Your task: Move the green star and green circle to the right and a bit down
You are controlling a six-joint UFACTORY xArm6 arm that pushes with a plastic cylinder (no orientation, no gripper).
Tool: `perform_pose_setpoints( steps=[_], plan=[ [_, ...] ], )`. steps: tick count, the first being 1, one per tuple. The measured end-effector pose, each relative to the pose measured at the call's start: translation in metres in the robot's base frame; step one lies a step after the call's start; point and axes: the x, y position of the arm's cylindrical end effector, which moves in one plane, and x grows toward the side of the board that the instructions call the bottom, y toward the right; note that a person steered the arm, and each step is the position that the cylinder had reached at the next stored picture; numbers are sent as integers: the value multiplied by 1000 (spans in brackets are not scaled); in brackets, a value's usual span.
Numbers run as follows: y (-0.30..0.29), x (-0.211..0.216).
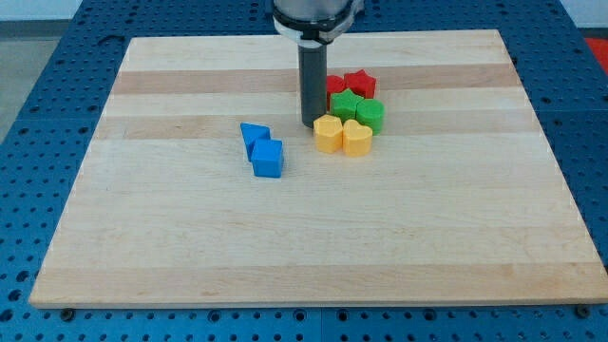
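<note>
The green star [344, 103] and the green circle [370, 114] sit side by side in a tight cluster above the board's middle. Behind them are a red block [333, 85], partly hidden by the rod, and a red star [359, 82]. In front are a yellow hexagon [327, 134] and a yellow heart [356, 138]. My tip [313, 124] rests on the board just left of the cluster, beside the green star and the yellow hexagon; contact cannot be told.
A blue triangle [254, 136] and a blue cube [268, 159] lie together left of the tip. The wooden board [142, 237] lies on a blue perforated table.
</note>
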Motion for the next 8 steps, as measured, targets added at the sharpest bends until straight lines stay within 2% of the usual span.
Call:
perform_pose_setpoints(
  steps=[3, 5, 7, 8],
  plan=[
    [23, 24],
    [-11, 5],
    [-16, -3],
    [-17, -21]
  ],
)
